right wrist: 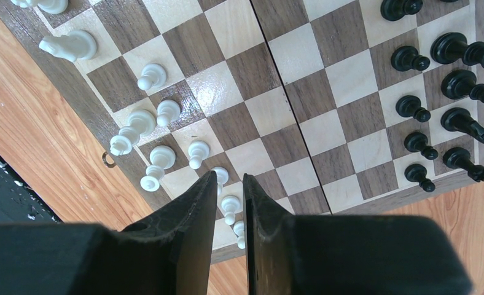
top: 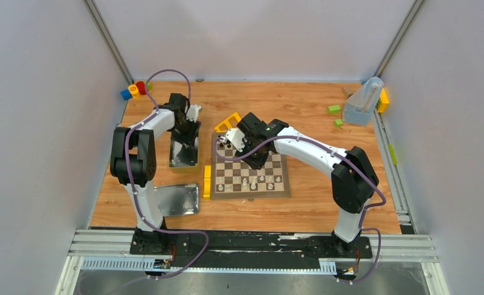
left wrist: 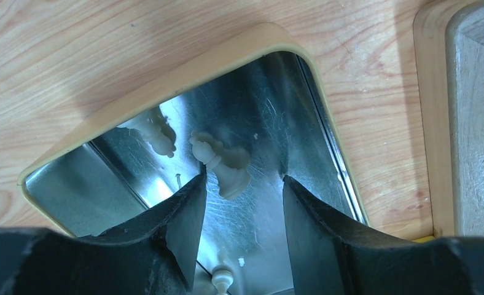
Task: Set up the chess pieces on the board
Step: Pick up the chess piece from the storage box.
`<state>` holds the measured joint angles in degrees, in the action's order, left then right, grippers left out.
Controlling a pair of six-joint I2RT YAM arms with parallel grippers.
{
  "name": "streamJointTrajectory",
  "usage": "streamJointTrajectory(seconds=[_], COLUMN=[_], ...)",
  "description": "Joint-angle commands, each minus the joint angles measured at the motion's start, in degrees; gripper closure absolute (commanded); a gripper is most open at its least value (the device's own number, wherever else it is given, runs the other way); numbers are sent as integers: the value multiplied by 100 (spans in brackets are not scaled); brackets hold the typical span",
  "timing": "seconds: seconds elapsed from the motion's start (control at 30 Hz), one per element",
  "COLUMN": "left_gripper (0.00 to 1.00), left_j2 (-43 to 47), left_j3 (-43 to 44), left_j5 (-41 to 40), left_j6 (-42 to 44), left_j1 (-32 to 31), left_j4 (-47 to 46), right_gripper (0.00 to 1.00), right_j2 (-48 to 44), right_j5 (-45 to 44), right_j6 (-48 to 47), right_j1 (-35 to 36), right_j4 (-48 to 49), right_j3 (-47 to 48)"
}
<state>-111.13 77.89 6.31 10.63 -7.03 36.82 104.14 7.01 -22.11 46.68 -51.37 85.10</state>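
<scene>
The board (top: 252,194) lies mid-table. In the right wrist view, white chess pieces (right wrist: 141,123) stand along one side of the board (right wrist: 239,67) and black pieces (right wrist: 467,52) along the other. My right gripper (right wrist: 228,176) hovers over the white pawns near a board corner, its jaws a narrow slit apart and empty; from above it (top: 258,161) hangs over the board's middle. My left gripper (left wrist: 244,178) reaches open into a metal tin (left wrist: 215,58), where a white piece (left wrist: 224,166) lies by its left fingertip. Two more white pieces (left wrist: 156,132) rest inside.
The open tin (top: 184,161) sits left of the board, its lid (top: 177,200) nearer me. Yellow blocks (top: 207,180) flank the board's left edge and far corner (top: 227,120). Green blocks (top: 333,109) and a grey container (top: 362,101) stand back right, coloured blocks (top: 135,90) back left.
</scene>
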Motion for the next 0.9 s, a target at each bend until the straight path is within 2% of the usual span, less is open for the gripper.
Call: streamJointTrajectory(seconds=[0.0,0.6,0.87], left_gripper=[43,54,55], left_j2=[-103,-117,61], left_j3=[91,-117,-285], left_j5=[-92,-582,-586], left_j6=[-284,-211,-113], left_j1=[13,25,35], left_j4=[-214,-496,-380], right_gripper=[77,77,77], right_j2=[58,73,72], right_j5=[81,117,102], right_j6=[72,58,59], right_j1=[-17,-16,-14], right_j4=[98,84,85], right_j3=[4,-39,-51])
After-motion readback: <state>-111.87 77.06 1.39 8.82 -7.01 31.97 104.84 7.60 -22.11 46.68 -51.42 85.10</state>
